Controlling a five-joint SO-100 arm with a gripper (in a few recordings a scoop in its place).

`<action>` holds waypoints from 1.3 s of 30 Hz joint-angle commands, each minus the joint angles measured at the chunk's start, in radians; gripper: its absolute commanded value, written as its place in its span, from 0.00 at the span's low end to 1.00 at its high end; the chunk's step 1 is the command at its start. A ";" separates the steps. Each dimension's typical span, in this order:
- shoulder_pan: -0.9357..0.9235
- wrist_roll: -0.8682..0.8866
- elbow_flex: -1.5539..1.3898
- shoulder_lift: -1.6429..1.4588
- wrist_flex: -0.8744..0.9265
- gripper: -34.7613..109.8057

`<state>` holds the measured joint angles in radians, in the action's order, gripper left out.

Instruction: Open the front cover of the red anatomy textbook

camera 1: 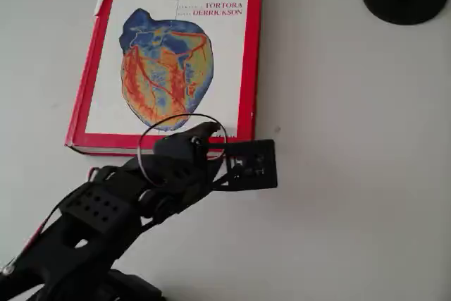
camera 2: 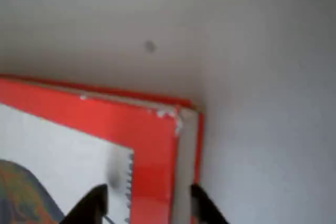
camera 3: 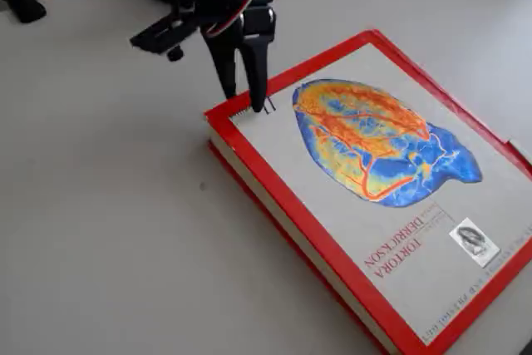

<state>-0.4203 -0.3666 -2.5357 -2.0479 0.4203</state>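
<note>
One red anatomy textbook lies flat and closed on the white table, its long axis running away from the gripper. The single front cover faces up beneath the narrowly parted fingers, which straddle its near corner.

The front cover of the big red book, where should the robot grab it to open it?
Probably the front cover at its free corner, where the gripper hangs open. Come from the page side: in the wrist view that edge overhangs the pages, giving a lip.
</note>
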 commanded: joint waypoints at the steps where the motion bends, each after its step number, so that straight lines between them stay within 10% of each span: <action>1: -0.026 -0.003 0.077 0.009 -0.066 0.38; 39: 0.031 0.034 0.374 -0.152 0.232 0.38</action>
<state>-0.4341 -0.3390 -2.3301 -2.1062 0.6289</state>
